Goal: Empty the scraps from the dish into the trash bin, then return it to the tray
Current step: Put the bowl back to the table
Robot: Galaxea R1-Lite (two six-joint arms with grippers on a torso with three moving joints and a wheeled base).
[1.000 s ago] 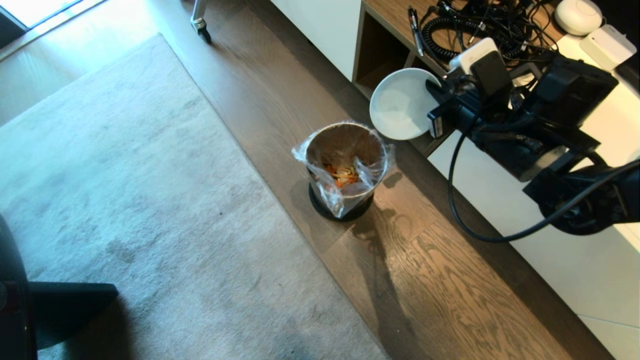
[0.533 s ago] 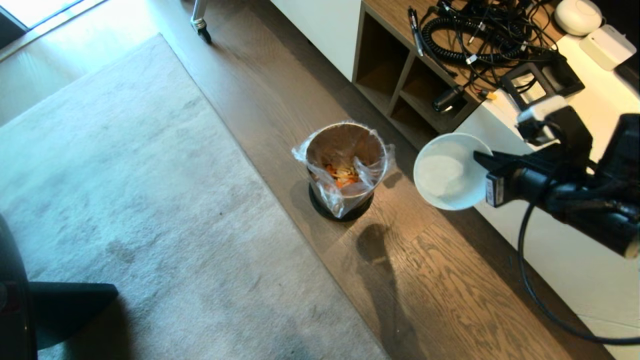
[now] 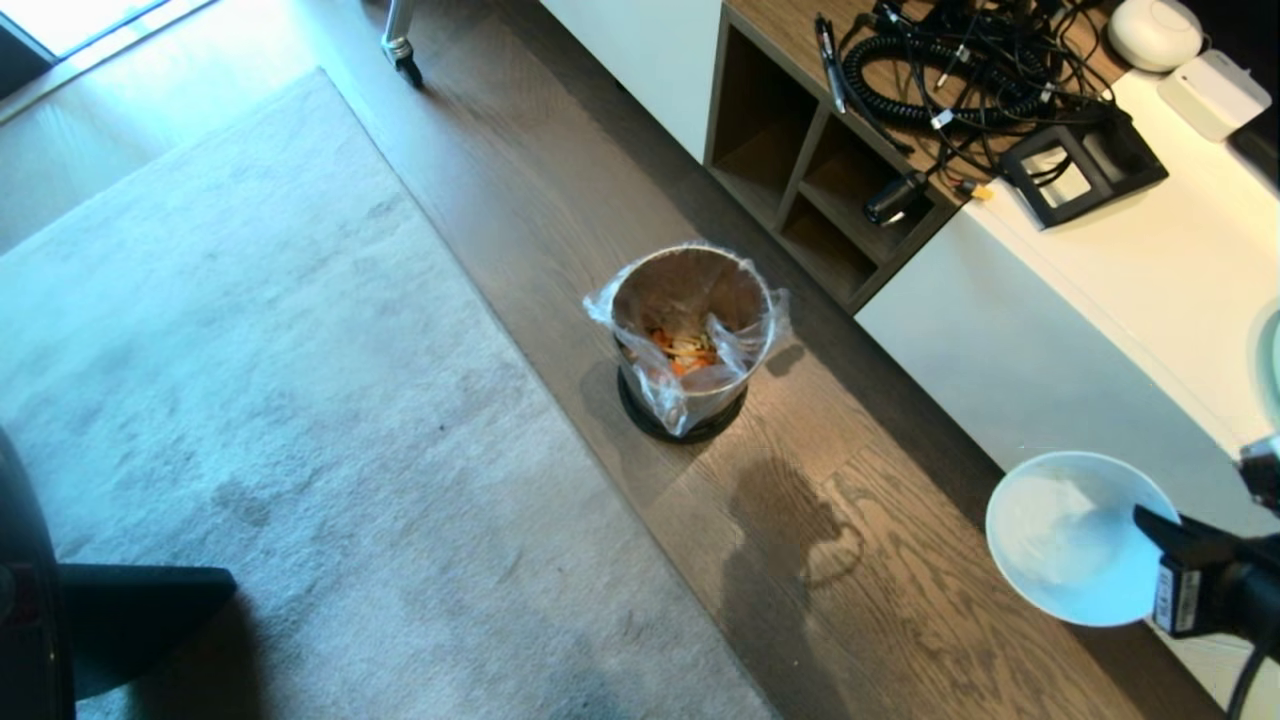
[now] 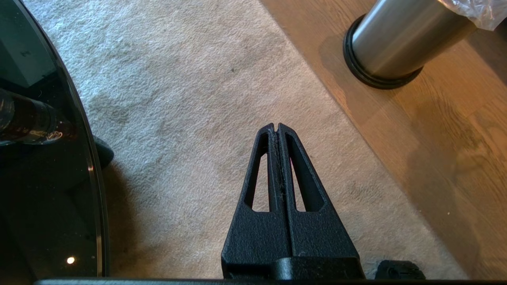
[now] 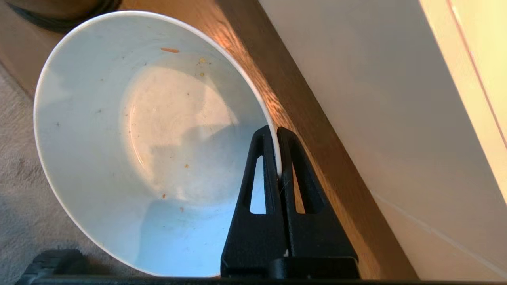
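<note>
Dish point(image 3: 1070, 535) carried away from trash bin point(image 3: 690, 330); scraps point(image 3: 684, 352) inside bin; right hand point(image 5: 277, 132) clamps dish rim.

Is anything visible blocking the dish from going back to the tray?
Cannot be judged: the tray is in no view. The right gripper pinches the rim of the emptied dish beside the white cabinet.

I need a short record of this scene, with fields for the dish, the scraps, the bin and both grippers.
dish: white bowl, emptied except tiny crumbs, held by its rim, off to the bin's right
scraps: orange and yellow pieces inside the bin
trash bin: steel bin with clear liner, upright on the wooden floor
right gripper: shut on the bowl's rim
left gripper: shut, empty, over the carpet
tray: not visible
</note>
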